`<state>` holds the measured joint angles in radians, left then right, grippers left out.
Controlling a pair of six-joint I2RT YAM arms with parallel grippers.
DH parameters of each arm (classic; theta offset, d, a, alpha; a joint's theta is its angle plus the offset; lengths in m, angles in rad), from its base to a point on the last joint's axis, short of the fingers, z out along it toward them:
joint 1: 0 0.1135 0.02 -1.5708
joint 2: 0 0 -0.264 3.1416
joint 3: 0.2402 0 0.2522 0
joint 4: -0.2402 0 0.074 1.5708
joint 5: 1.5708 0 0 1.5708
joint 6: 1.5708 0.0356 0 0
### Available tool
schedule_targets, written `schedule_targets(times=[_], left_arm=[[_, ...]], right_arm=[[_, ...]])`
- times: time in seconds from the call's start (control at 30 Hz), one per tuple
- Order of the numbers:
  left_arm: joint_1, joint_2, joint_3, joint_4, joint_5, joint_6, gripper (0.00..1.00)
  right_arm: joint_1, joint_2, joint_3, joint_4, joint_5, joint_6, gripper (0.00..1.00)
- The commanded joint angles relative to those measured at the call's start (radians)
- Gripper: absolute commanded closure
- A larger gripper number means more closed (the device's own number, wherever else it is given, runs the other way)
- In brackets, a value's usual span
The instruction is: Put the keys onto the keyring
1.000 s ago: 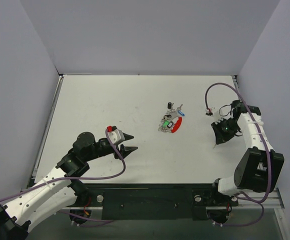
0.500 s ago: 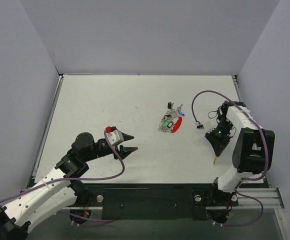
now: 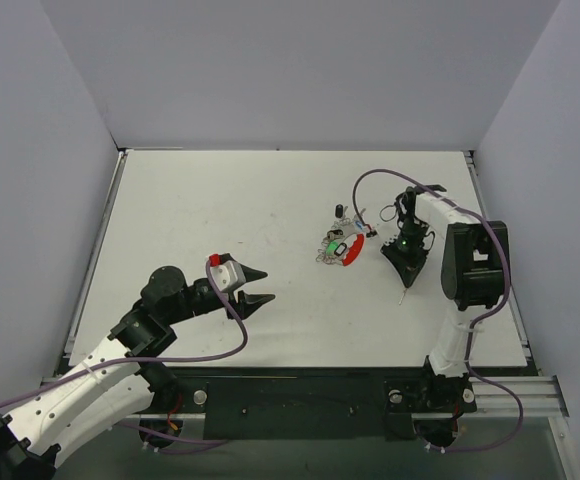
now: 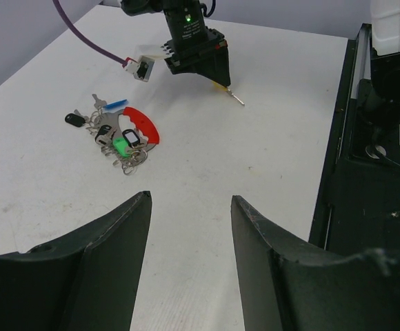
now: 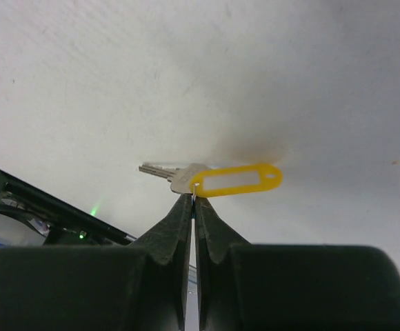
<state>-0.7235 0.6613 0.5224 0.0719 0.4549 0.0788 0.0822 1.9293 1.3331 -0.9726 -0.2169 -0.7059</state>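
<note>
Near left of white tabletop (image 3: pixel 220 200): left hand (image 3: pixel 267 286), released, fingers spread, nothing between them, pointing toward the middle. Centre right: keyring (image 3: pixel 351 256), red arc plus silvery part, flat on tabletop, well apart from left hand. Bunched on and against keyring: keys (image 3: pixel 334 246) with green and black caps; cannot tell which are threaded. Just beyond the bunch: black-capped key (image 3: pixel 340 210), then blue-capped key (image 3: pixel 361 226). Right of keyring, near it: right hand (image 3: pixel 405 280), clenched on yellow-tagged key (image 5: pixel 238 181), pinching the small ring joining tag and blade. Blade pointing sideways, roughly parallel to tabletop; touching or not, cannot tell.
</note>
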Motion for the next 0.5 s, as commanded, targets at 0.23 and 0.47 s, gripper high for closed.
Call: schedule_targets(times=[0.23, 0.47], left_arm=[[0.012, -0.002, 0.002, 0.049, 0.008, -0.002, 0.41], [0.015, 0.006, 0.001, 0.054, 0.014, -0.005, 0.41]], right_arm=[[0.053, 0.108, 0.118, 0.012, 0.027, 0.105, 1.0], [0.064, 0.126, 0.129, 0.046, 0.04, 0.128, 1.0]])
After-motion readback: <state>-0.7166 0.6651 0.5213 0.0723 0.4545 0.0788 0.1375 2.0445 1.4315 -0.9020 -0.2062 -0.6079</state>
